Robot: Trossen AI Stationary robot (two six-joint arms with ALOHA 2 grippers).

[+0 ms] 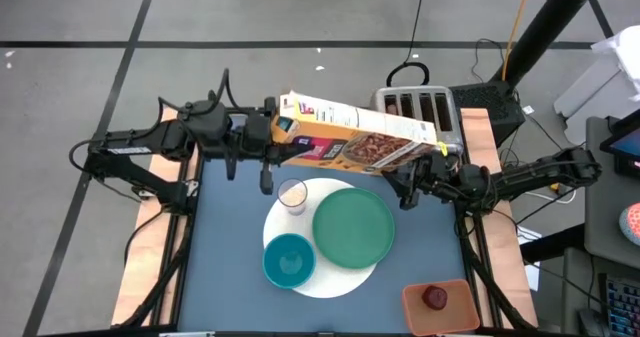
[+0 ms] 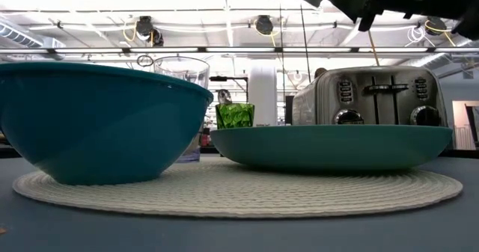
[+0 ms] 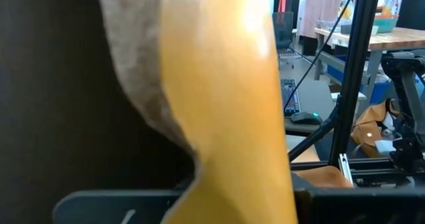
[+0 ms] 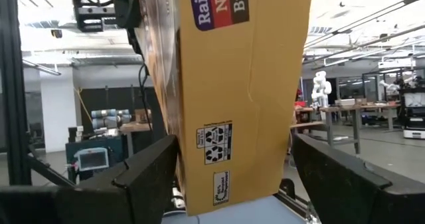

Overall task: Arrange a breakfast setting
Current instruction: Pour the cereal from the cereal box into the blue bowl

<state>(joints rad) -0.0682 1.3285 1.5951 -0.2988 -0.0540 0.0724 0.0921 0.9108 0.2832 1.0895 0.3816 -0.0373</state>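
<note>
Cereal box (image 1: 355, 137) is held aloft above glass (image 1: 292, 194) between both grippers: left gripper (image 1: 268, 137) clamped on one end, right gripper (image 1: 432, 165) spread wide around the other.

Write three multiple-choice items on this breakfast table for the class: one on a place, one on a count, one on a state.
1. Where is the red fruit?
A. in the teal bowl
B. on the orange-brown tray
C. on the green plate

2. How many slots does the toaster have?
A. two
B. four
C. six

3. How is the cereal box placed?
A. held in the air between the left gripper and right gripper
B. lying on the mat
C. standing in the toaster

Key: 1 B, the fruit lies on the tray at the table's corner; 2 B, four slots show from above; 3 A, a gripper is at each end of it.
</note>
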